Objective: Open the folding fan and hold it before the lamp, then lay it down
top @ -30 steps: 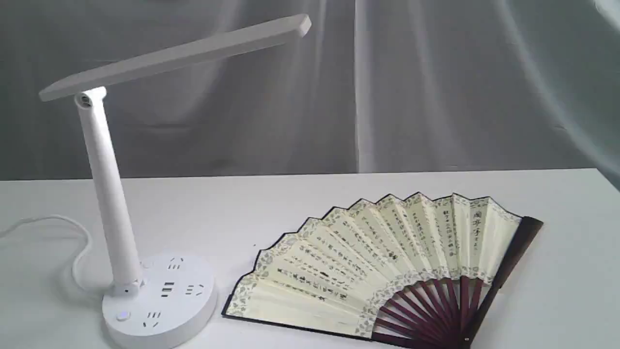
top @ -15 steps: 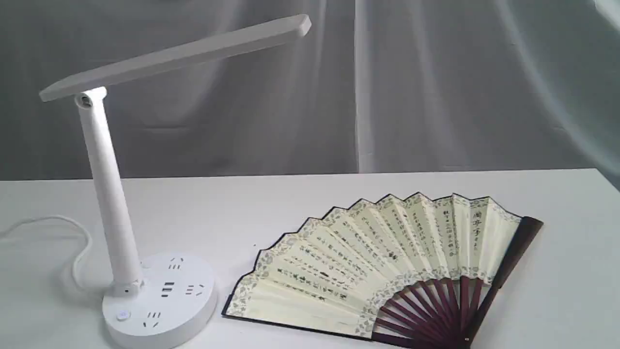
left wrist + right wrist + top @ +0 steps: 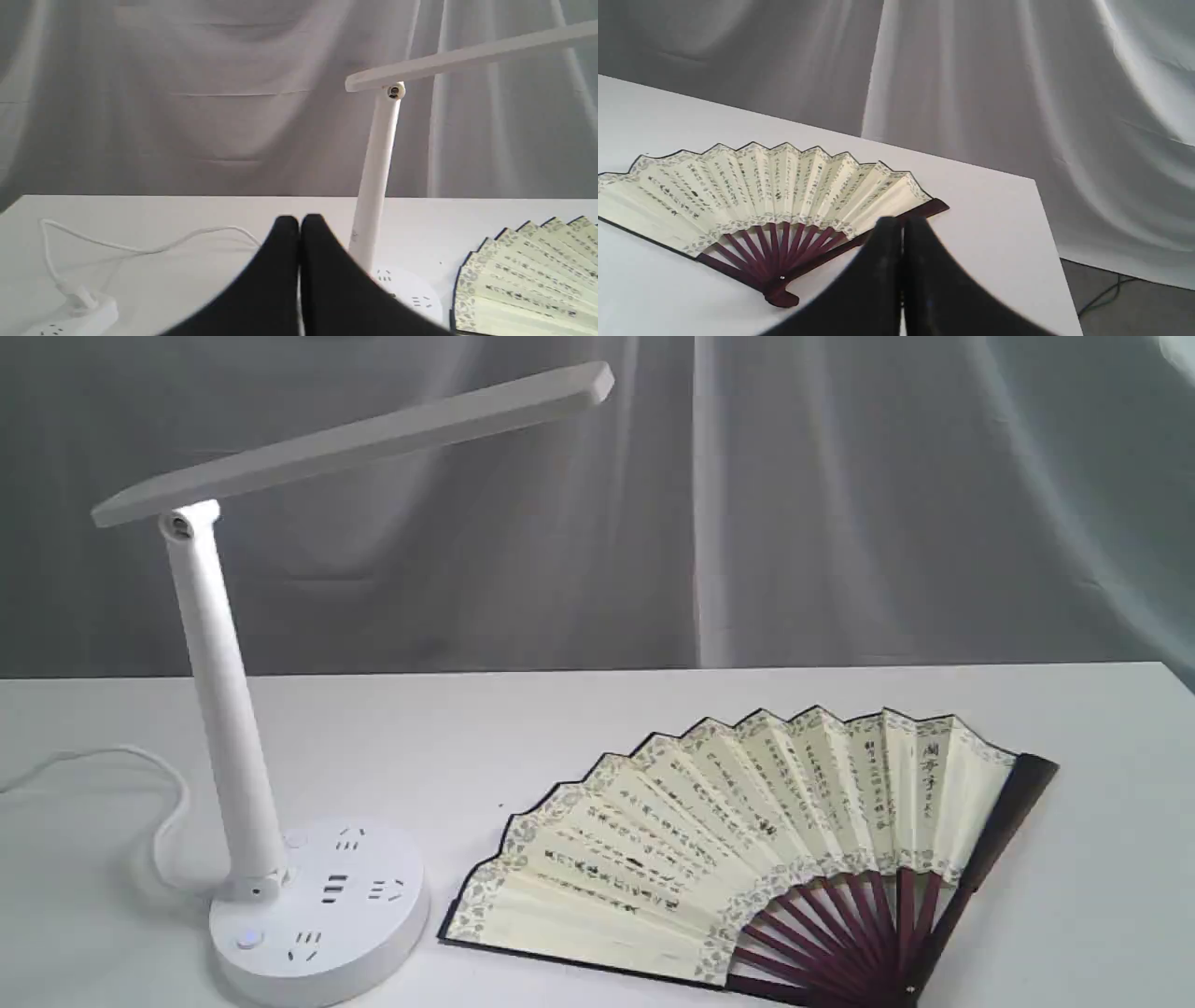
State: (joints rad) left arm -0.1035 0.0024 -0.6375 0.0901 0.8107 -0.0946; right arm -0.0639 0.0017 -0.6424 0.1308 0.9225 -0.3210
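Only the view shifted; the fan (image 3: 747, 840) lies open by the table's (image 3: 560, 728) front edge; left gripper (image 3: 299, 224) and right gripper (image 3: 901, 224) pressed together, empty; seemingly done.

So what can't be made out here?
Exterior view: the folding fan has its pivot end cut by the bottom edge; neither arm shows.
All views: its calligraphy is too small to read.
Left wrist view: the lamp has part of its base behind the shut left gripper and its head cut by the right edge.
Right wrist view: the shut right gripper covers part of one guard stick.
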